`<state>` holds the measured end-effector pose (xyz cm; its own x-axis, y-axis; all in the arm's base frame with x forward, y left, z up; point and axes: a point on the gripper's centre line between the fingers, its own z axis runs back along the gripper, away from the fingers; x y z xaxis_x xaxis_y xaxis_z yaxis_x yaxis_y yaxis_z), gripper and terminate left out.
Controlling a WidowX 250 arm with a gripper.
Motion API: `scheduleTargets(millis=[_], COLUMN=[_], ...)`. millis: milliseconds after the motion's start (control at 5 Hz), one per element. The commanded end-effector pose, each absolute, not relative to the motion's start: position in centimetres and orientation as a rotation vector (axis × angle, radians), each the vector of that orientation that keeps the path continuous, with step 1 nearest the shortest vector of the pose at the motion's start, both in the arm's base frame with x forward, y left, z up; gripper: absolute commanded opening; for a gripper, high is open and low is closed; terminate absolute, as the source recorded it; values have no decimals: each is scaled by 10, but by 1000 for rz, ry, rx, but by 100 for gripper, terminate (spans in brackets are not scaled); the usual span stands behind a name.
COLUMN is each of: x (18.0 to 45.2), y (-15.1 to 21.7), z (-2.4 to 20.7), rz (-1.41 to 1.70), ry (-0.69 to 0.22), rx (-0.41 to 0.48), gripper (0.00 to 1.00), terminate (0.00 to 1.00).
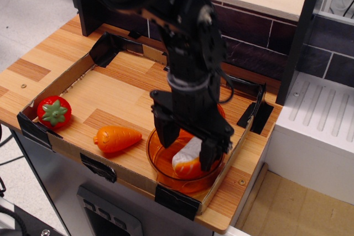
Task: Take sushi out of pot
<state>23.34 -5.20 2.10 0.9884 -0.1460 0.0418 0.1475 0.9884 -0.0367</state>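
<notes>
Nearest, the pot [166,171] sits at the worktop's [119,95] front edge, the sushi [187,158] inside it, tilted. Black gripper [186,148] lowered into the pot, jaws spread either side of the sushi; contact unclear. Carrot [116,138] just left, tomato [53,111] further left. Brick wall [251,37] behind.

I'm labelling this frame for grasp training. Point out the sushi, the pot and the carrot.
sushi [187,160], observation image, white rice side.
pot [156,161], observation image, left inner floor.
carrot [117,139], observation image, middle of body.
</notes>
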Motion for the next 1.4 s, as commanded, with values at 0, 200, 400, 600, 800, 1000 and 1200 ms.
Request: scheduleTargets(millis=[0, 200, 400, 600, 800, 1000, 1200], x=[237, 237, 238, 238, 240, 257, 277], y=[-50, -51, -49, -45, -37, -24, -2], z=[17, 16, 23, 47, 93, 118, 113], rz=[-147, -145, -139, -125, -77, 17, 101], ry=[-46, -31, -47, -86, -130, -187, -190], rx=[-19, -26, -33, -57, -142, -138, -90], gripper=[100, 0, 0, 0, 0, 0, 0], terminate=[0, 0, 0, 0, 0, 0, 0])
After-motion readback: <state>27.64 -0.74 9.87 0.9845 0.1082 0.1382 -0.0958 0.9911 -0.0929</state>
